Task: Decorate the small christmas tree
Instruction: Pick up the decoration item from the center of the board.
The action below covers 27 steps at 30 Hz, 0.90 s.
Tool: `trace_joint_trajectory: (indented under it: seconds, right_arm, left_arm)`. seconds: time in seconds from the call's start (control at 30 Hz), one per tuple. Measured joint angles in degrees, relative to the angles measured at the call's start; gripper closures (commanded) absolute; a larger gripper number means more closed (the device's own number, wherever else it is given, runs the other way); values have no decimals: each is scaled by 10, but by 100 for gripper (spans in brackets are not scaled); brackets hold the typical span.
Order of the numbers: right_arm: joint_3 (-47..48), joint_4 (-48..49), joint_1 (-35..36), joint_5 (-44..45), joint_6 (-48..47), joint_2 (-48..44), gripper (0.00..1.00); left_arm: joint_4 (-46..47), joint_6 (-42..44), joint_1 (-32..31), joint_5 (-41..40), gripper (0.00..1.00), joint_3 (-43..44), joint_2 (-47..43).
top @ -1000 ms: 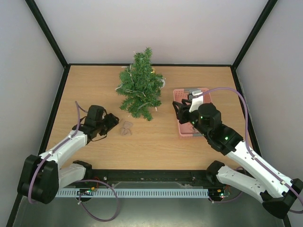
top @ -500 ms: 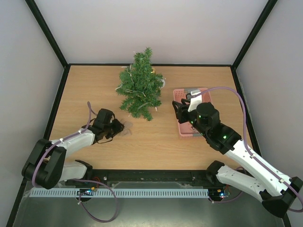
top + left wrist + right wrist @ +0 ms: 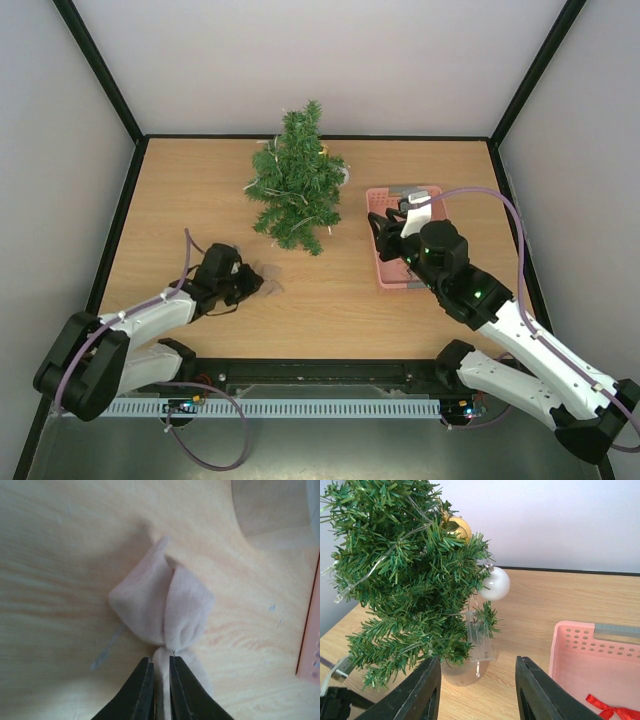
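left hand [image 3: 160,661] pinched shut on the tail of a pale pink fabric bow [image 3: 162,605] lying on the bench [image 3: 170,200], near-left of the small christmas tree [image 3: 295,190]. Tree upright, far-centre. right hand [image 3: 388,225] open, empty, above the pink basket [image 3: 590,645], right of tree.

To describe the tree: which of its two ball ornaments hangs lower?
The shiny white ball; the gold ball sits higher in the small dark-green artificial tree.

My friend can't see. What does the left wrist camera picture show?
The left tool is pinched shut on the tail of a pale pink fabric bow lying on the wooden table. The edge of a pink basket peeks in at the right.
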Motion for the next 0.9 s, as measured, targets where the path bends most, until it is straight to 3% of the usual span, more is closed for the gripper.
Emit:
trace_joint_trajectory:
  seconds: [0.23, 0.43, 0.6, 0.9]
  right_arm:
    - [-6, 0, 0, -2, 1, -5, 60]
    - [-6, 0, 0, -4, 1, -10, 60]
    - [-8, 0, 0, -5, 1, -14, 60]
    - [-8, 0, 0, -11, 1, -16, 60]
  left_arm:
    - [-9, -48, -52, 4, 55, -31, -29]
    - [-89, -1, -50, -61, 58, 42, -61]
    - [-87, 32, -45, -79, 59, 77, -68]
    - [-62, 54, -44, -50, 58, 76, 33]
